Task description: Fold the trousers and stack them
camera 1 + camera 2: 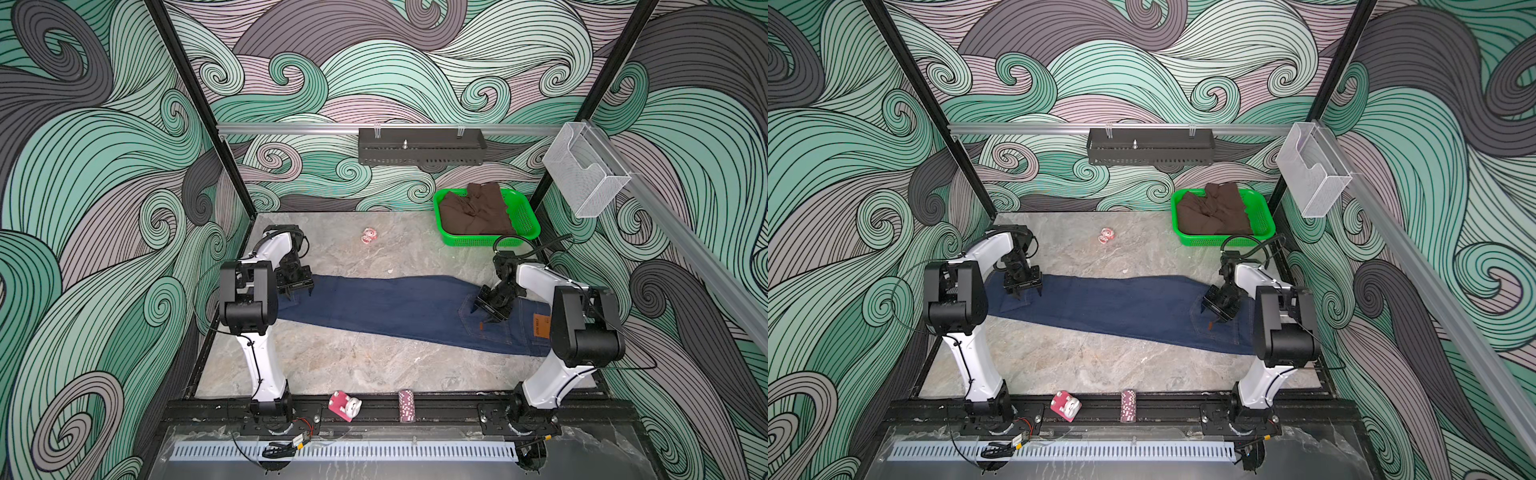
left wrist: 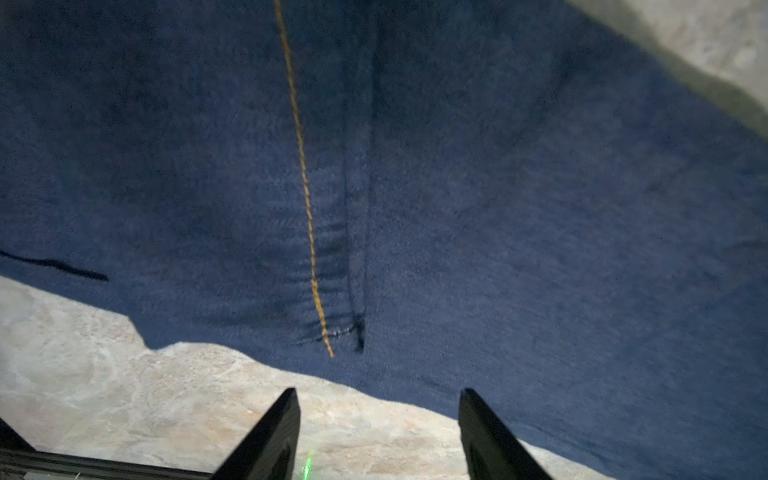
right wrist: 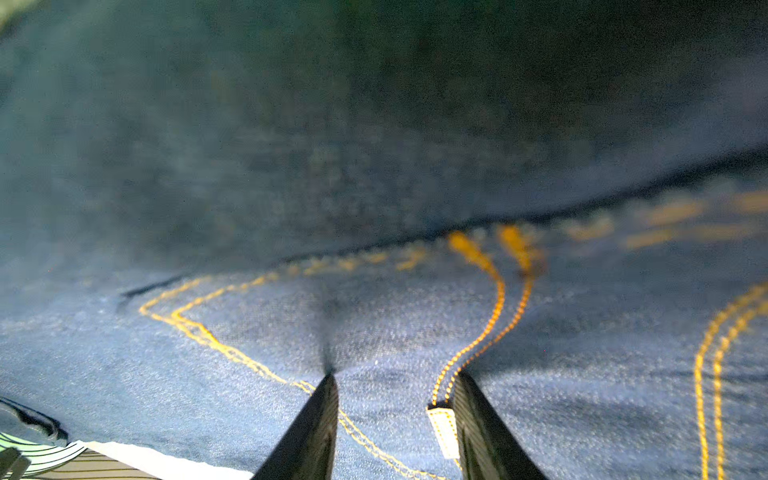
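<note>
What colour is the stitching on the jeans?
Orange-yellow stitching on dark navy jeans; clearest in the right wrist view.

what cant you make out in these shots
- trousers waistband edge: both top views, behind the right arm.
- leg hems: a top view, behind the left arm.
- tan patch lettering: too small.
- brown cloth in the green basket: garment type unclear, bunched.
- right wrist view: far denim blurred.

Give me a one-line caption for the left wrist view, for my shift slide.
Open, empty left gripper poised at the edge of the navy trousers, orange seam stitching ahead, marble tabletop below.
</note>
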You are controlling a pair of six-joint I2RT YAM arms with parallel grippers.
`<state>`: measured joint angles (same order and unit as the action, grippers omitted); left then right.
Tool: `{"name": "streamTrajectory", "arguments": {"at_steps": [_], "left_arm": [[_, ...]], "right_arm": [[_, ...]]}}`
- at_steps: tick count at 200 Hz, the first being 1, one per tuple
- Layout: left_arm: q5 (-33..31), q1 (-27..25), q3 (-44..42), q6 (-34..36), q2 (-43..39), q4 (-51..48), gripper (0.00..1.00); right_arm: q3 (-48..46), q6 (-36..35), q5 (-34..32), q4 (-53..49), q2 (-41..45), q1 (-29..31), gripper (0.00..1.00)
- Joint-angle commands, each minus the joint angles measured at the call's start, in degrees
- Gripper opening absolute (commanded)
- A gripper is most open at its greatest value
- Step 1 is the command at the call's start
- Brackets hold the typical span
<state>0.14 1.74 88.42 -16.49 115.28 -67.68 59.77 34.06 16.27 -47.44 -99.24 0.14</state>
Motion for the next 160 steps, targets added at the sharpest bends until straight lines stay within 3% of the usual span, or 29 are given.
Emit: {"name": "streamTrajectory", "arguments": {"at_steps": [1,25,79,103,130,160], "left_arm": [[-2.68,0.28,1.22,-0.66,1.79,2.28,0.65],[-5.45,0.36,2.89,0.54,4.19,2.55,0.65],[-5.20,0.46,7.82,0.55,10.25,0.21,0.62],[-6.60,1.20,7.90,0.80,10.59,-0.94,0.52],[-8.48,2.51,7.82,1.42,10.49,-2.11,0.34],[-9.30,3.49,8.35,2.16,11.34,-3.41,0.27]], "right_arm": [[-0.13,0.30,-0.42,-0.12,0.88,0.50,0.47],[-0.76,0.28,-0.82,-0.20,1.65,0.52,0.47],[-2.19,0.13,-1.13,-0.04,2.23,0.50,0.47],[-2.33,0.04,-1.23,-0.16,2.64,0.48,0.47],[-2.44,0.04,-1.24,-0.14,2.72,0.54,0.47],[-2.29,-0.05,-1.15,-0.12,2.47,0.55,0.47]]}}
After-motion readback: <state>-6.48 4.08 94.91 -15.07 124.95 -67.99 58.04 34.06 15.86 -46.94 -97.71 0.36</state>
